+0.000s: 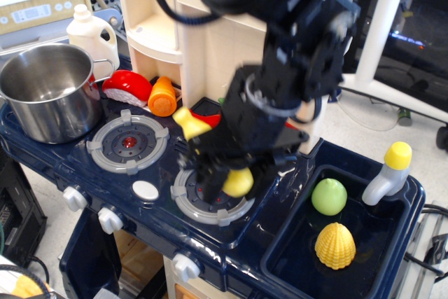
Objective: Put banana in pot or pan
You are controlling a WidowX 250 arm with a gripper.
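Above the right grey stove burner [210, 197], the glossy yellow curved toy banana [190, 123] sits clamped in the black robot gripper [217, 166], jaws clenched on its middle, both ends sticking out, clear of the stovetop. Step in hand looks like transport after the lift. Next move needs a carry leftward over the left burner [127, 142] to the large shiny steel pot [45, 91], then release over its open mouth.

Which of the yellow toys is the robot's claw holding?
The smooth curved yellow plastic banana, clamped in the black gripper above the stove burner. The ridged yellow corn piece lies untouched in the dark blue sink.
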